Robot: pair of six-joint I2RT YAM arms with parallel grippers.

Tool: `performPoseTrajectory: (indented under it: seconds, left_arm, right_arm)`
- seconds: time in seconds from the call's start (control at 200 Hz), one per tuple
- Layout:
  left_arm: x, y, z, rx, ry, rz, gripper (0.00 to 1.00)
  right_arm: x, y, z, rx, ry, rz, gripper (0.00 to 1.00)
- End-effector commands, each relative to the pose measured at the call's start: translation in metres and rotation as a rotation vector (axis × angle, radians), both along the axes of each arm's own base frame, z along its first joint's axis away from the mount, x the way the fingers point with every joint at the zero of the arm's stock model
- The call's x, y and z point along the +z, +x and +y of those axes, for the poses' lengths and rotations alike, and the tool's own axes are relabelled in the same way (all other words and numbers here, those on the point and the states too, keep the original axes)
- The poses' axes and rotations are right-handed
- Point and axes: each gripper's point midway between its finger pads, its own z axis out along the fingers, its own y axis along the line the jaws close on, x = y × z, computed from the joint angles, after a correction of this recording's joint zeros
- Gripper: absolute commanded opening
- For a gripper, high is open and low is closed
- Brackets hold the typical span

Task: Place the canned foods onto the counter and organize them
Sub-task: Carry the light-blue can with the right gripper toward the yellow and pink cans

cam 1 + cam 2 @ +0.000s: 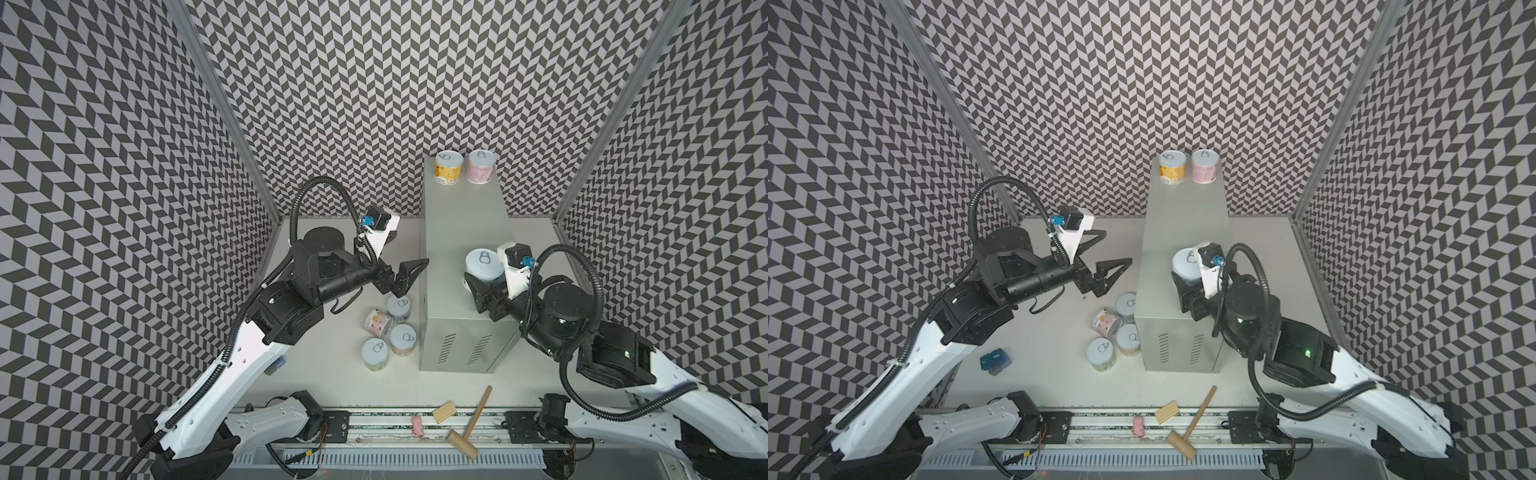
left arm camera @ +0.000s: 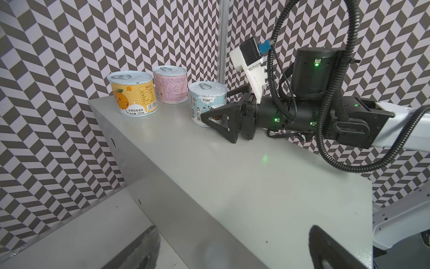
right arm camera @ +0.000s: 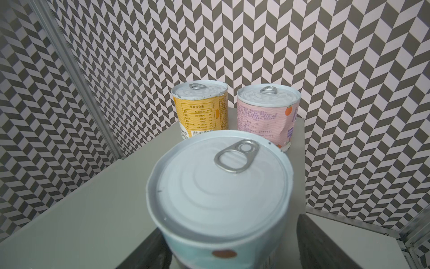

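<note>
I judge the third can is being set in order. The right gripper (image 2: 216, 107) brackets the light blue can (image 3: 218, 186), upright on the counter (image 2: 256, 177), jaws close to its wall (whether they press it I cannot tell). Ahead of its fingertips, well apart, the yellow can (image 3: 200, 109) and pink can (image 3: 267, 116) stand side by side. The next move probably calls for carrying the can forward, level, stopping short of that pair. The left gripper (image 1: 1116, 249) hangs parted and empty above four cans (image 1: 402, 338).
</note>
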Motion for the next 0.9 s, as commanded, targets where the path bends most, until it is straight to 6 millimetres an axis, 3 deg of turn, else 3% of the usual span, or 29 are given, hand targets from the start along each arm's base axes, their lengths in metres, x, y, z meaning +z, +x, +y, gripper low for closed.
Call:
performPoseTrajectory:
  seconds: [0.0,0.215,0.27,0.391,0.456,0.586,0.896]
  left_arm:
    - [0.032,-0.016,-0.001,-0.057,-0.076,-0.085,0.0]
    - [0.032,-0.019,-0.004,-0.079,-0.078,-0.085,0.0]
    - [0.032,-0.02,-0.004,-0.087,-0.08,-0.084,0.06]
    - [0.036,-0.023,-0.005,-0.099,-0.091,-0.085,0.39]
    - [0.038,-0.023,-0.006,-0.101,-0.097,-0.088,0.62]
    - [0.044,-0.026,-0.006,-0.113,-0.117,-0.097,0.87]
    - [0.046,-0.028,-0.016,-0.169,-0.141,-0.091,0.92]
  right_arm:
    - [0.03,-0.001,-0.008,0.014,0.137,0.003,0.67]
    - [0.039,0.003,-0.018,0.016,0.22,0.024,0.62]
    - [0.041,0.005,-0.022,0.011,0.24,0.027,0.61]
    - [0.044,0.01,-0.028,0.008,0.277,0.037,0.59]
    - [0.046,0.011,-0.032,0.009,0.295,0.041,0.59]
    - [0.048,0.013,-0.039,0.011,0.325,0.051,0.58]
    - [0.045,0.015,-0.051,-0.01,0.341,0.063,0.57]
